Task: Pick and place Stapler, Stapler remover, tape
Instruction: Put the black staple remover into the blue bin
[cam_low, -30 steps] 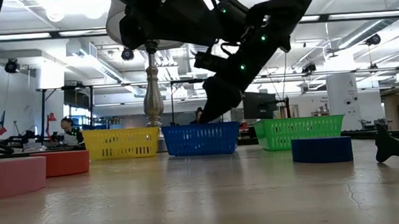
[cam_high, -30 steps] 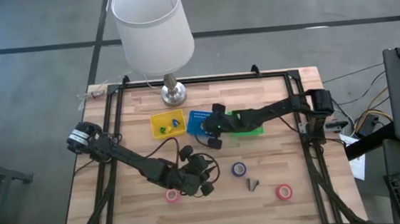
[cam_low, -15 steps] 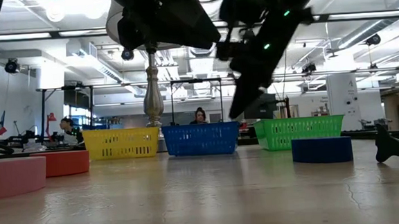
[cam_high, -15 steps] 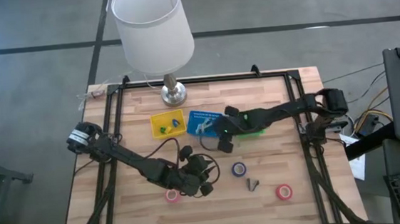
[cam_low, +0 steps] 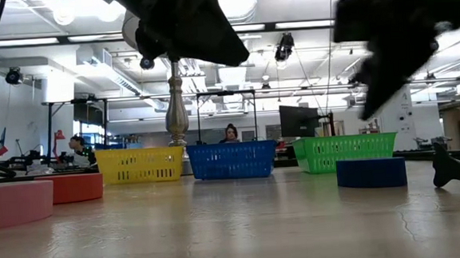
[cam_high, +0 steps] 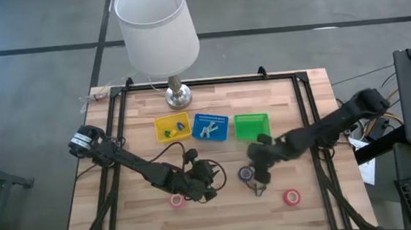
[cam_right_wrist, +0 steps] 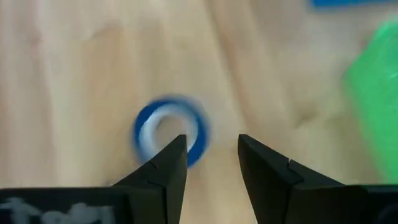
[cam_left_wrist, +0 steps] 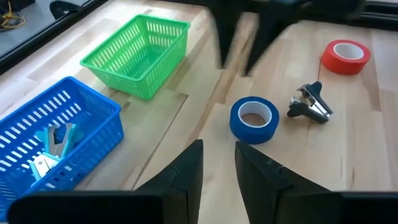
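Progress: partly done. Yellow basket [cam_high: 172,126] holds a few small items, too small to identify. Blue basket [cam_high: 211,126] holds pale blue/white pieces, probably a stapler or remover, can't say which. Green basket [cam_high: 251,126] looks bare.

Left on the tabletop [cam_high: 292,101]: blue tape [cam_high: 246,173], a dark stapler remover [cam_left_wrist: 310,103] just beside it, a red tape [cam_high: 292,196] further out toward the tabletop's near right corner, and a pink-red tape [cam_high: 176,200] close by the left hand [cam_high: 209,182]. Low view hints at one more reddish roll at its left edge; not confirmed from above.

Right hand [cam_high: 260,171]: arm stretched in from the right side, hand down over the middle of the tabletop, right by the green basket's front edge. Blue tape sits ahead of and just below its fingers [cam_right_wrist: 165,168], off to the left, by the left finger. Fingers spread apart, grasping nothing. Judgement: likely heading for the remover, with the blue tape close enough to be nudged on the descent.

Left hand: arm folded low across the front left, hand pointing toward the blue tape and remover. Fingers [cam_left_wrist: 186,174] parted a little with nothing between them; idle.
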Available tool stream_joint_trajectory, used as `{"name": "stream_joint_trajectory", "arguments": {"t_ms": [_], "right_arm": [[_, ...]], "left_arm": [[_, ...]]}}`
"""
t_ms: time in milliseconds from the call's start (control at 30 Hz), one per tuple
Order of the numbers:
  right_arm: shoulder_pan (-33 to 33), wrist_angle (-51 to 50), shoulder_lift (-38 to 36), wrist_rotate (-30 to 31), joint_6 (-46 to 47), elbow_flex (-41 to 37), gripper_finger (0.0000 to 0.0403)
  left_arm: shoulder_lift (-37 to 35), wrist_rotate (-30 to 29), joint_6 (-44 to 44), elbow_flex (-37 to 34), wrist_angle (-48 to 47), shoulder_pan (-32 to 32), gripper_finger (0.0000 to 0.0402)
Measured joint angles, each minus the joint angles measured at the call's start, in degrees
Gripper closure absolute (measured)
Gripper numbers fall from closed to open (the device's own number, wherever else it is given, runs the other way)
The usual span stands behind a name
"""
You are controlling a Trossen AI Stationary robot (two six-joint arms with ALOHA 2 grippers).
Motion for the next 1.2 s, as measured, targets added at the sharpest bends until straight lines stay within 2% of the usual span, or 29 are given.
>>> {"name": "stream_joint_trajectory", "arguments": {"t_ms": [200,400,533,733,933,1200], "right_arm": [[6.53,0.15,-2.82,-1.37,19.06,-5.82,0.027],[10.5,0.91,-2.19,-3.79,23.06,-8.01,0.0276],[12.57,5.17,-2.34,-3.13,22.55,-8.06,0.0278],[14.33,14.72,-0.61,-2.69,15.75,-8.06,0.027],[14.26,14.95,2.16,-4.16,11.0,-8.1,0.0263],[14.24,15.65,4.86,-7.37,10.35,-8.11,0.0263]], "left_arm": [[0.0,0.01,1.37,-0.6,0.02,0.77,0.0305],[0.0,0.02,2.72,-0.62,0.1,2.14,0.0305],[0.0,0.02,3.95,-0.62,0.5,3.12,0.0305],[0.0,0.02,3.97,-0.62,0.74,3.9,0.0305],[0.0,0.04,3.9,-0.62,0.74,3.84,0.0305],[0.0,0.05,3.84,-0.62,0.72,3.88,0.0305]]}}
